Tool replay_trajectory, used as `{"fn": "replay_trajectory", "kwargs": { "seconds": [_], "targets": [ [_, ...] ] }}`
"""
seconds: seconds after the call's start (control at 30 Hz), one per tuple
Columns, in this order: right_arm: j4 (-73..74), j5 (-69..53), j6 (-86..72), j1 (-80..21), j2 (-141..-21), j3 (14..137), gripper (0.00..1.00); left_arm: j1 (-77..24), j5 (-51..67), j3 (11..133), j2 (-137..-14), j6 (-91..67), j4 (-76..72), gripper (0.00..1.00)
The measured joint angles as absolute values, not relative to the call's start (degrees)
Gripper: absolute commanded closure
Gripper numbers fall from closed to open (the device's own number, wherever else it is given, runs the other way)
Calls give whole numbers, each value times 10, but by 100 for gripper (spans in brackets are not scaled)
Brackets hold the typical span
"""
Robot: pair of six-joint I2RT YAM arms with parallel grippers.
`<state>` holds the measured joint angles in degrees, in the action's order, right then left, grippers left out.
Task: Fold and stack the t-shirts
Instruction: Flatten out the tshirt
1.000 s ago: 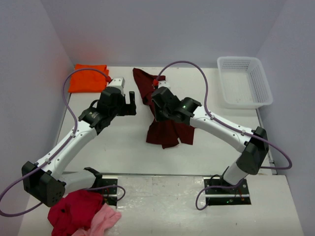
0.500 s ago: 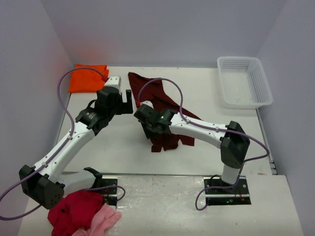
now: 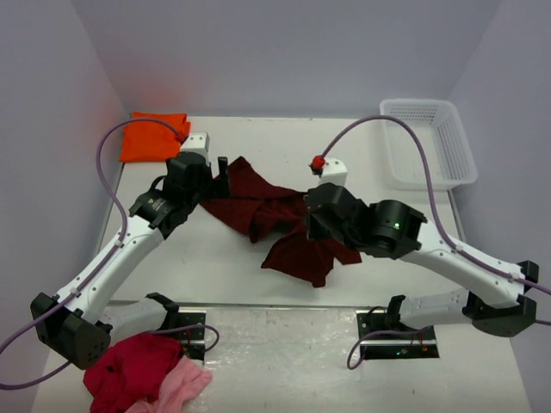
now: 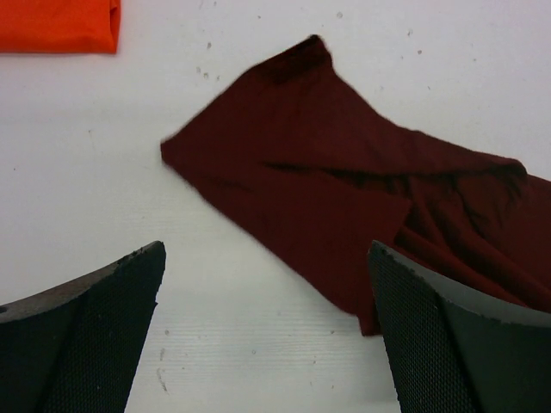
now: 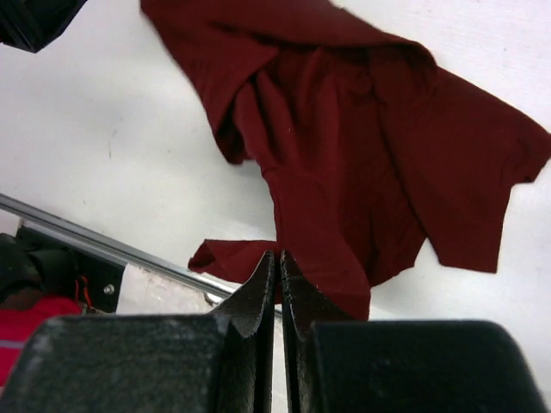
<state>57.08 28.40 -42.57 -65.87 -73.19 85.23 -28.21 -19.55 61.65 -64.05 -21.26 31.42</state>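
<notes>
The dark maroon t-shirt (image 3: 267, 206) lies crumpled and partly spread mid-table; it also shows in the left wrist view (image 4: 327, 163) and the right wrist view (image 5: 344, 155). My right gripper (image 3: 312, 225) (image 5: 280, 255) is shut on a fold of this shirt near its right side, and the cloth hangs from the fingertips. My left gripper (image 3: 222, 176) (image 4: 267, 249) stands wide open well above the table at the shirt's left corner, with nothing between its fingers. The bright orange t-shirt (image 3: 153, 136) (image 4: 56, 24) lies folded at the far left corner.
A white mesh basket (image 3: 428, 142) stands at the far right. A crimson-red garment (image 3: 129, 370) and a light pink one (image 3: 182, 385) lie heaped beside the left arm's base, off the white table (image 3: 215, 258).
My right arm has swung right and toward the near edge, pulling the maroon t-shirt with it and spreading it wider. The left gripper has barely moved and stays open.
</notes>
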Motion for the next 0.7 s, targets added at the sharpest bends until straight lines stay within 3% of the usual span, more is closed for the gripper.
{"fn": "replay_trajectory", "kwargs": {
  "seconds": [0.23,0.47,0.7],
  "targets": [
    [606,288,-446,-659,-673,780,100,-282,-195,616,-645,-212,314,0],
    [606,276,-444,-635,-827,771,100,-282,-171,617,-690,-211,310,0],
    [577,258,-429,-536,-927,788,100,-282,-95,641,-769,-208,312,6]
  ]
}}
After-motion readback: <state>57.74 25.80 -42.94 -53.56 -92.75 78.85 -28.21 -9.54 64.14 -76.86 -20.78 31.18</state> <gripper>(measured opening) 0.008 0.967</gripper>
